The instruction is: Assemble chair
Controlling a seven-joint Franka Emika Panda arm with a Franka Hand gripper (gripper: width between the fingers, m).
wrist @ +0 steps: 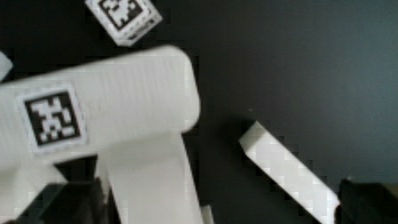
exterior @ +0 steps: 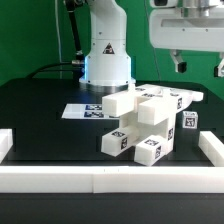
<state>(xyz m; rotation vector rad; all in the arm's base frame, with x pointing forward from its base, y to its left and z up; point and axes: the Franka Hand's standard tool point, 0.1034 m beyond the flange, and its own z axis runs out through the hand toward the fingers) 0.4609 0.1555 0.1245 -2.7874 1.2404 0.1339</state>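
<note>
The chair parts [exterior: 142, 122] stand joined as a blocky white cluster with square tags in the middle of the black table. A small tagged block [exterior: 190, 120] sits at its right side in the exterior view. My gripper [exterior: 199, 66] hangs high above the cluster's right end, open and empty, well clear of the parts. In the wrist view a chunky white part with a tag [wrist: 107, 110] fills the left half of the picture. A thin white edge [wrist: 276, 160] and another tag [wrist: 121, 18] show beside it. The dark fingers [wrist: 50, 203] stand wide apart.
The marker board [exterior: 84, 110] lies flat behind the cluster, in front of the robot base [exterior: 105, 62]. Low white border rails run along the front [exterior: 110, 181] and at both sides [exterior: 210, 150].
</note>
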